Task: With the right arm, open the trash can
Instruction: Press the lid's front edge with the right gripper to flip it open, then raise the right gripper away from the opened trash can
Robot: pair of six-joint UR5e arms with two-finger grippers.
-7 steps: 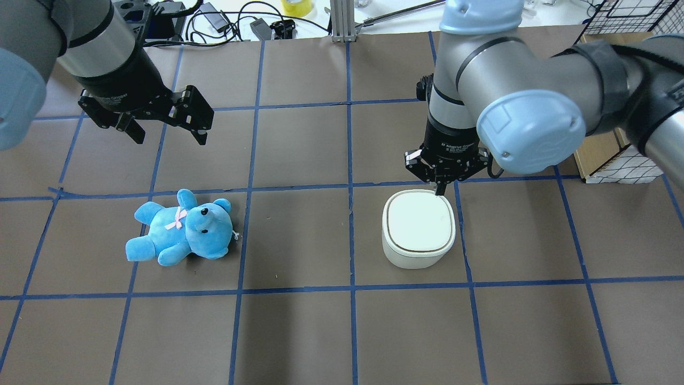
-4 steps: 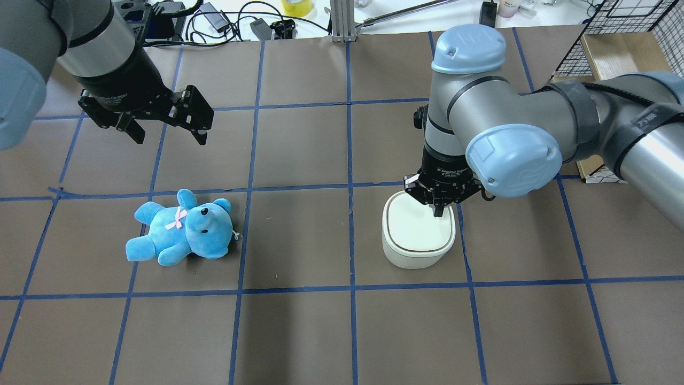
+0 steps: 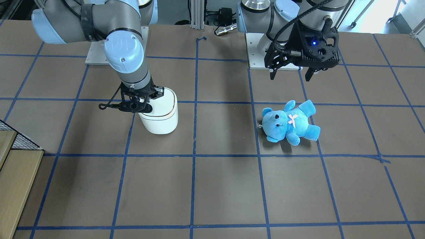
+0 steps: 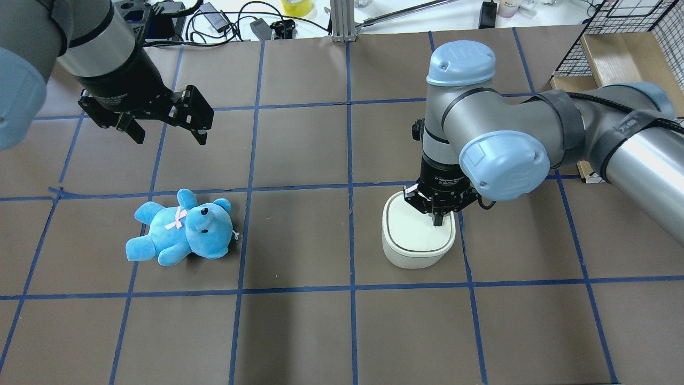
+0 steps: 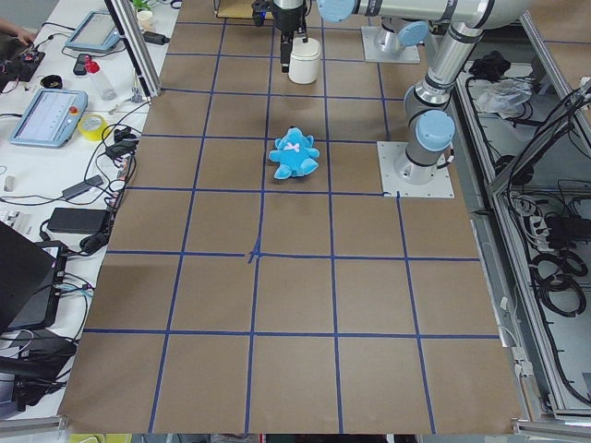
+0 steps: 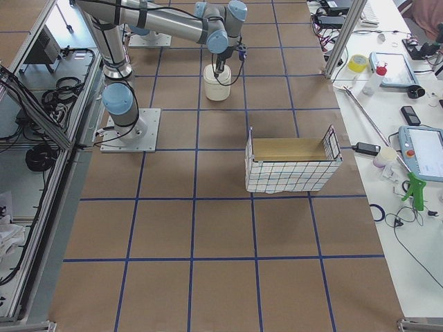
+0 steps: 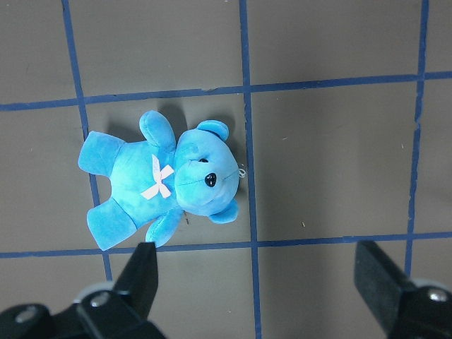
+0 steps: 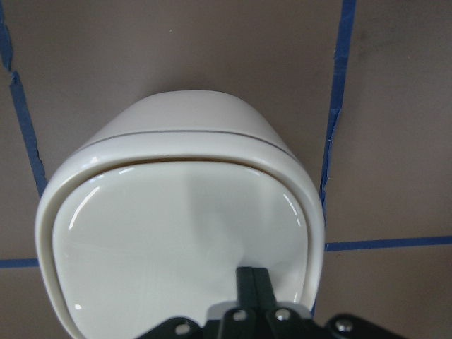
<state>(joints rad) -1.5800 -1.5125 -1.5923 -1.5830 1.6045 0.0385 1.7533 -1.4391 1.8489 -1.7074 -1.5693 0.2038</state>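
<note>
1. Can (image 4: 414,235) sat upright on the table (image 4: 299,331), just R of the centre tape line in the overhead view, w/ a cross tape line running close behind it.
2. Lid (image 8: 176,233) looked flat and down. Wrist cam showed only a thin dark line along its far edge, so I couldn't tell if it had lifted at all.
3. R arm (image 4: 502,160) came in from the right of the overhead view, wrist pointing down and back toward the robot over the can.
4. R gripper (image 4: 438,222) was clenched, both fingers (image 8: 253,279) squeezed together into one narrow tip w/ nothing between them. The tip was on the lid, right of its middle. It looked like it was touching, but tbh I can't swear to it.
5. L gripper (image 4: 168,133) hung above the table w/ jaws spread wide, holding nothing, well apart from the can.
6. Teddy (image 4: 181,230) lay on its back on the table, head end toward the can, pink bow on its chest. It was near the L gripper but lower, and well apart from the can.
7. Wire-sided box (image 6: 291,166) stood on the table off to the robot's right, apart from everything else.
</note>
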